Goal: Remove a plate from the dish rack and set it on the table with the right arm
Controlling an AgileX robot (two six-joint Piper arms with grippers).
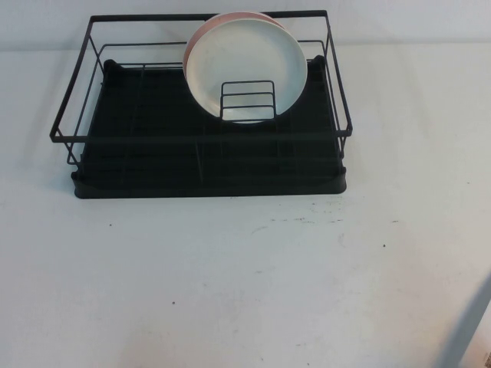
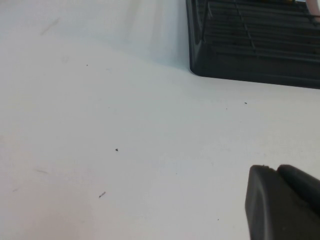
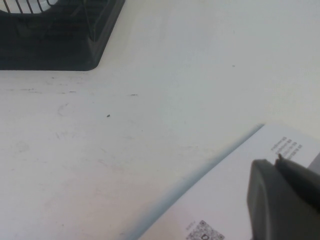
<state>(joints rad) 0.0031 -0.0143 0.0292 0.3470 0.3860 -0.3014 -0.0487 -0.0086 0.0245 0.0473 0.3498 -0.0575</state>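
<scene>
While the plate (image 1: 247,67) is standing upright in the dish rack (image 1: 199,165) near the worktop's (image 1: 245,291) far edge | right tool (image 3: 285,200) is hovering clenched near the front-right corner | left tool (image 2: 282,202): clenched.

Left pincer (image 2: 282,202) matte black, rounded blocky finger, right pincer (image 3: 282,200) dark grey-black, smooth rounded edges

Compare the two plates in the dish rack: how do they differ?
The white plate stands in front, almost fully visible; the pink plate stands behind it, showing only a thin edge. The white plate is pale with a greenish tint; the pink plate is rosy. Both lean upright in the dish rack, close together, seemingly similar in size.
</scene>
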